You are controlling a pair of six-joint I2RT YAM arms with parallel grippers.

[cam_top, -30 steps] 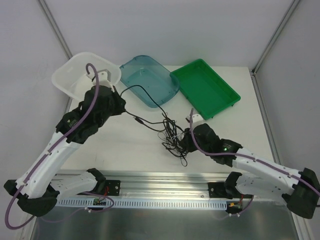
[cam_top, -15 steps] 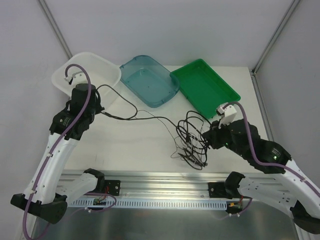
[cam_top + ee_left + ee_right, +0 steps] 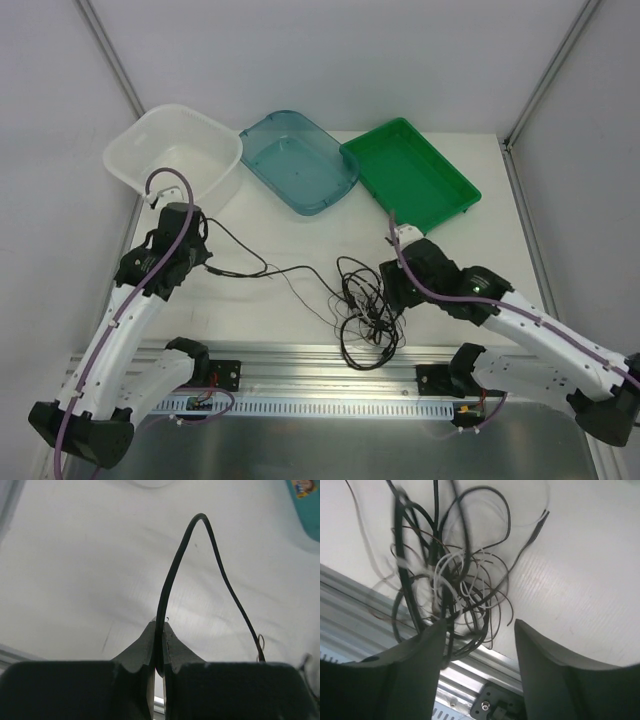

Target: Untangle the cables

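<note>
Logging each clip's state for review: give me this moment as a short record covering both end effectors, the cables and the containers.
left end effector: shut on a black cable that arches up from its fingers
right end effector: open, at the cable tangle, strands beside one finger
black cable: runs slack across the table to the tangle
cable tangle: between the arms, loops reaching the metal rail
containers: white tub, teal tray, green tray along the far side
task status: not yet untangled
</note>
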